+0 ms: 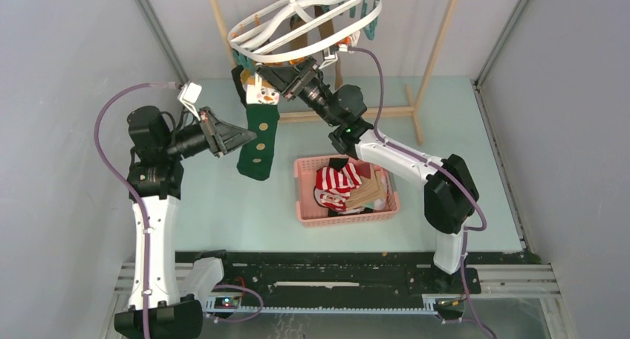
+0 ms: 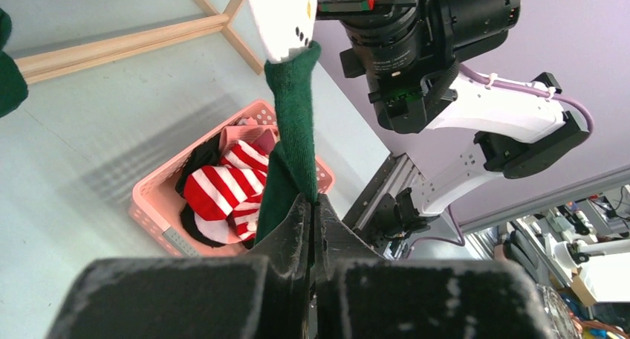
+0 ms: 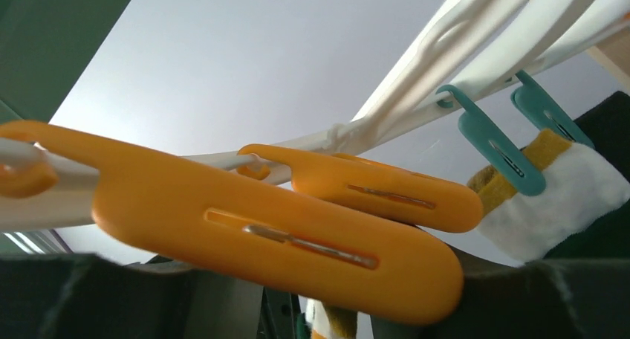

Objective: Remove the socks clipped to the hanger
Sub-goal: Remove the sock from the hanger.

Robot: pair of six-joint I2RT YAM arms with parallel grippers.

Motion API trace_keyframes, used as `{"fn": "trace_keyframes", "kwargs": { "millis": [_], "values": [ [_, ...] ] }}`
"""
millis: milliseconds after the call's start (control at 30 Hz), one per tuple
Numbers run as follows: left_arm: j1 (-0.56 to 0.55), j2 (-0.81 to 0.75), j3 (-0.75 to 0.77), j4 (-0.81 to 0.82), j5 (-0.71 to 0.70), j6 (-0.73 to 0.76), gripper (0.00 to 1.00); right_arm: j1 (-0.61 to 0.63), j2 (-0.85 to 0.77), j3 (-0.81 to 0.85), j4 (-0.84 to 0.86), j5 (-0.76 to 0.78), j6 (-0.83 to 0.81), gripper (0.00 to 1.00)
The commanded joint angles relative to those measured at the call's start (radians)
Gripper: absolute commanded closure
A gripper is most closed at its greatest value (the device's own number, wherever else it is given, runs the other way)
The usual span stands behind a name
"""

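The white oval hanger [image 1: 304, 23] hangs at the top centre. A dark green sock [image 1: 260, 142] with a white snowman face hangs from it by its top. My left gripper [image 1: 247, 139] is shut on the sock's lower part; in the left wrist view the green fabric [image 2: 293, 131] runs down between the closed jaws of that gripper [image 2: 313, 202]. My right gripper [image 1: 286, 77] is up under the hanger's rim, at the sock's top. It is open, with a large orange clothespin [image 3: 260, 235] lying across in front of that gripper [image 3: 319, 283]. A yellow-and-white sock top [image 3: 550, 198] hangs from a teal pin [image 3: 494, 142].
A pink basket [image 1: 304, 205] on the table holds a red-and-white striped sock [image 1: 338, 181] and a tan-brown one [image 1: 368, 190]; it also shows in the left wrist view [image 2: 148, 205]. The light wooden rack frame [image 1: 438, 49] stands behind, and its base bar [image 1: 371, 113] lies on the table.
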Motion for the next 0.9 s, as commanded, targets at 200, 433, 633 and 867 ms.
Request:
{"fn": "trace_keyframes", "kwargs": {
  "millis": [200, 433, 633, 867],
  "values": [
    [-0.006, -0.028, 0.019, -0.069, -0.001, 0.063, 1.0, 0.007, 0.006, 0.06, 0.0, -0.004, -0.025, 0.67],
    [-0.006, -0.036, 0.022, -0.129, -0.016, 0.112, 1.0, -0.002, 0.004, 0.067, -0.002, -0.003, -0.002, 1.0],
    [-0.006, -0.062, 0.01, -0.208, -0.037, 0.198, 1.0, -0.005, 0.005, 0.067, -0.022, -0.035, 0.012, 0.87],
    [-0.007, -0.084, 0.036, -0.256, -0.048, 0.258, 1.0, -0.001, -0.035, -0.027, -0.04, -0.108, -0.001, 0.07]
  ]
}}
